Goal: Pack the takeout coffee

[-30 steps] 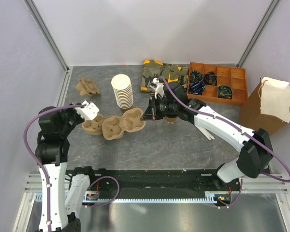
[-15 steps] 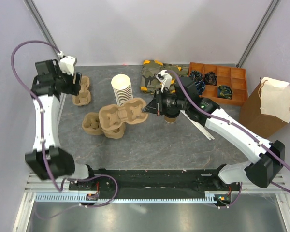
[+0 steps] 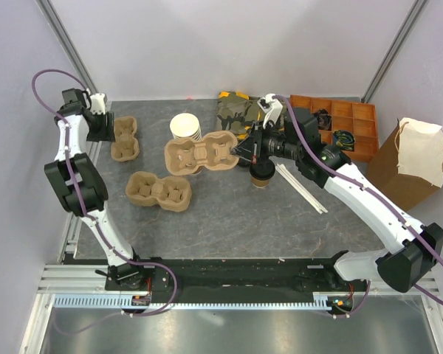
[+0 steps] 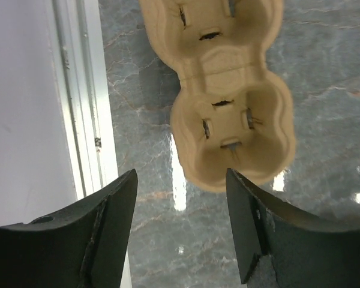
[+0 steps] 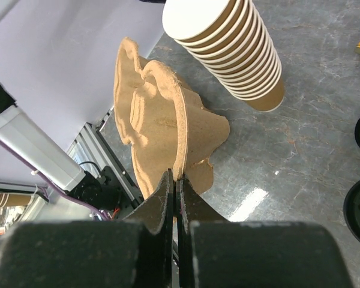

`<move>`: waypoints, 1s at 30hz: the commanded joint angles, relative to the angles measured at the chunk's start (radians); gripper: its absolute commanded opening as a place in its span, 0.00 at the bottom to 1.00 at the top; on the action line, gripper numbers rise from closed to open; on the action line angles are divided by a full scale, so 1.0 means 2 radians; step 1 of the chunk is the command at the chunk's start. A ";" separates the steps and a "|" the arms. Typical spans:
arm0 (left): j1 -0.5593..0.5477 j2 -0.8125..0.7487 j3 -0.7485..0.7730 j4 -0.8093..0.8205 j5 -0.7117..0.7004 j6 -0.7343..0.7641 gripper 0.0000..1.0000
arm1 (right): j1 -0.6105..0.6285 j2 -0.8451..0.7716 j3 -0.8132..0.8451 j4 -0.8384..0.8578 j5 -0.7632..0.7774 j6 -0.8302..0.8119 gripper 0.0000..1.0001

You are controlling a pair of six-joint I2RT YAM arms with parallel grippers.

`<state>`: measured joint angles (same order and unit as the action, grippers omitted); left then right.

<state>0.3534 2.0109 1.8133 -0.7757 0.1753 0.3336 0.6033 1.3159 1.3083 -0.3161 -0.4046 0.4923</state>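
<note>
1. Right end effector [image 3: 241, 153] is clenched on the rim of a pulp cup carrier [image 3: 201, 153]. Wrist cam shows both fingers pinched flat on the carrier's thin edge.
2. Held carrier sits pockets-up in the overhead view and looks raised off the tabletop [image 3: 229, 221]. Its far-left lobe overlaps the stack of paper cups [image 3: 184, 127] from above.
3. Takeout coffee [image 3: 263, 177], a brown cup w/ black lid, stands upright on the tabletop just under the right wrist, near side of it. It is beside the held carrier's right end, not in any pocket. Nothing grips it.
4. Left end effector [image 4: 180, 177] is released: fingers spread wide, nothing btwn them. It hangs at the far-left edge by the wall rail.
5. A second carrier [image 4: 228, 102] lies flat on the tabletop just ahead of the left fingers, pockets up, not touched.
6. A third carrier [image 3: 159, 190] lies flat nearer the arm bases, left of centre, apart from both arms.
7. Paper bag [image 3: 410, 158] stands at far right, well apart from the coffee. Orange divided tray [image 3: 354, 151] sits at back right. White sticks [image 3: 303, 188] lie by the right forearm.
</note>
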 commanded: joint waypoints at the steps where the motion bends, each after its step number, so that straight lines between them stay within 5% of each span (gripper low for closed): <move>1: 0.004 0.055 0.055 0.001 -0.008 -0.019 0.66 | -0.010 -0.004 0.022 0.007 -0.001 -0.005 0.00; 10: 0.003 0.126 0.087 -0.003 0.010 -0.021 0.57 | -0.022 0.008 0.035 0.007 -0.006 -0.007 0.00; 17: 0.004 0.142 0.097 -0.004 0.022 -0.023 0.24 | -0.029 0.009 0.045 0.000 -0.011 -0.008 0.00; 22: 0.018 0.082 0.097 -0.017 0.047 -0.008 0.03 | -0.032 -0.001 0.048 -0.005 -0.010 -0.011 0.00; 30: 0.055 -0.090 0.032 -0.060 0.152 0.069 0.02 | -0.036 -0.025 0.040 -0.003 -0.007 -0.009 0.00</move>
<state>0.4229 2.0697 1.9179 -0.8532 0.3344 0.3634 0.5388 1.3277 1.3598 -0.3397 -0.4133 0.4820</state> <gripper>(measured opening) 0.075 0.018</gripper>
